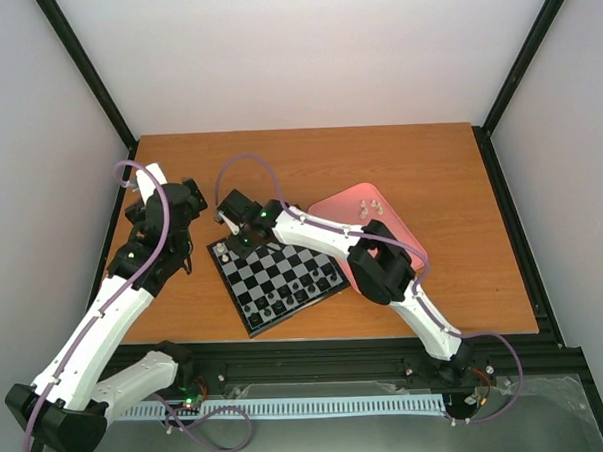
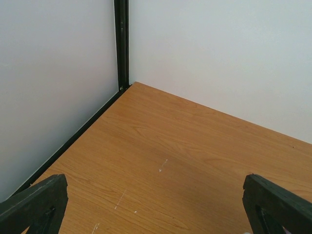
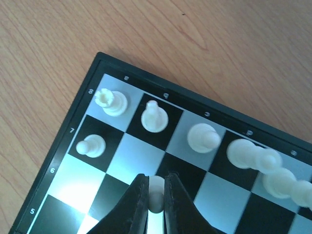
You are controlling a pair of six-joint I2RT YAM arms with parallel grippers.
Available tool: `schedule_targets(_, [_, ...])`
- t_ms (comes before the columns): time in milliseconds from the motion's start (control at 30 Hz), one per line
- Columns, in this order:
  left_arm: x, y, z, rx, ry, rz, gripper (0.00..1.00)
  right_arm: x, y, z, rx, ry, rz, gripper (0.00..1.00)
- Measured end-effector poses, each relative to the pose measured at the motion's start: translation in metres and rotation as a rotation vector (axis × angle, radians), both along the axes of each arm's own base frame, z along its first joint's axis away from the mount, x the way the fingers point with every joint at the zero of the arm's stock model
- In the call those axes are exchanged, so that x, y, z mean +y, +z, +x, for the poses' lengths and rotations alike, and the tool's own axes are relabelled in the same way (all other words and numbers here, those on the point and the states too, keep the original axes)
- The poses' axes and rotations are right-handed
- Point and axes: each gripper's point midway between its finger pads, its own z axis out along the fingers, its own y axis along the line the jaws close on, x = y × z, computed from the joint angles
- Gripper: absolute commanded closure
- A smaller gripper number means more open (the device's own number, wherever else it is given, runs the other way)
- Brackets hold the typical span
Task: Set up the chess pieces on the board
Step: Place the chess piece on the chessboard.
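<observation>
Legible on the board [image 3: 73, 139] frame: rank digits 8, 7, 6, 5 down one edge. File letters along the adjoining edge upside down but readable. Black moulded frame, glossy black and silver-grey squares.

Pinched between the right hand [image 3: 156, 202] fingertips: one small white piece [image 3: 156, 191], round-topped, low over the squares near the corner marked 8.

Standing close by, cream plastic white pieces [image 3: 204, 137]: three sharp ones on row 8, then a blurred cluster further along, count unclear. One pawn [image 3: 91, 145] on row 7.

Board skewed at mid bench [image 1: 462, 229], wood-grain top, toward the near edge. Dark pieces [image 1: 290, 297] bunched along its near side.

Just past its right corner: pink tray [image 1: 341, 202], rounded corners, holding a few more white pieces.

Left hand [image 2: 155, 195] spread wide, nothing between the fingers, over the bench near its far-left corner.
</observation>
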Motion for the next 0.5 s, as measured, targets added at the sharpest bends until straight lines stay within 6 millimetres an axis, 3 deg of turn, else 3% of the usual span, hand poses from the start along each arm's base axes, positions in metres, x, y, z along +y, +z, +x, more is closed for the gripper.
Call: schedule_targets(500, [0.002,0.000,-0.001,0.001,0.011,0.006,0.00,0.019,-0.019,-0.016,0.040,0.064,-0.023,0.92])
